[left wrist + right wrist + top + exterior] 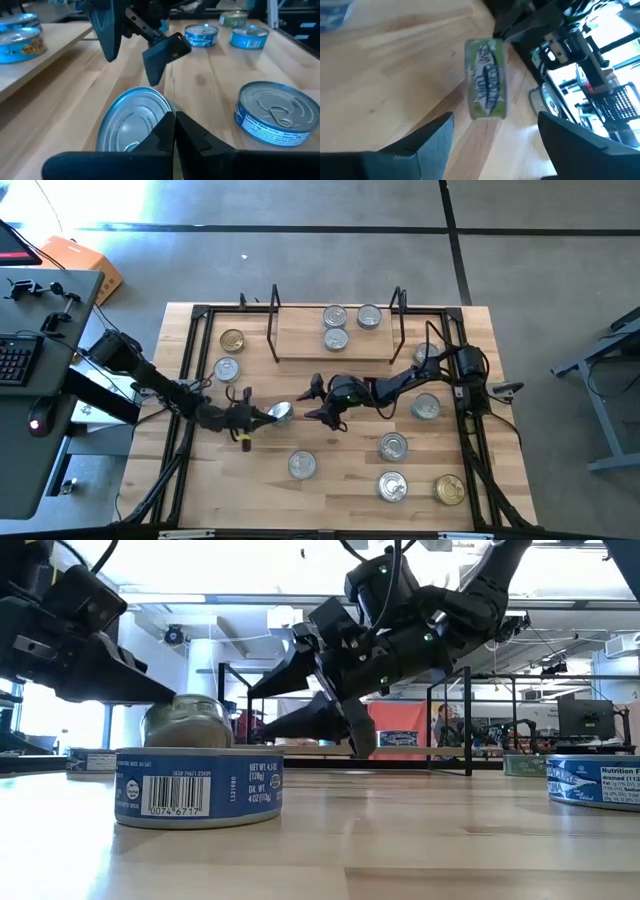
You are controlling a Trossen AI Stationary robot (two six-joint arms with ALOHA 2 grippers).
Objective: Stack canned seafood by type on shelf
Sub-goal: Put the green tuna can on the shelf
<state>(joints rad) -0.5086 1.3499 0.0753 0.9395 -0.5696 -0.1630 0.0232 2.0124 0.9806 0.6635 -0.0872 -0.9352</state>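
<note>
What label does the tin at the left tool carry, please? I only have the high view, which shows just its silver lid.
Observer: The tin has a green label, clear in the right wrist view.
Operator: Thanks. Is the left tool gripping it?
Observer: It looks so. The left tool is pinched shut at the tin's rim.
Operator: And the right tool?
Observer: The right tool is open wide, with the tin straight ahead of it.

Bare tabletop (330,450) between scattered tins (302,465); shelf (300,340) left half free, three tins (336,338) right.
</note>
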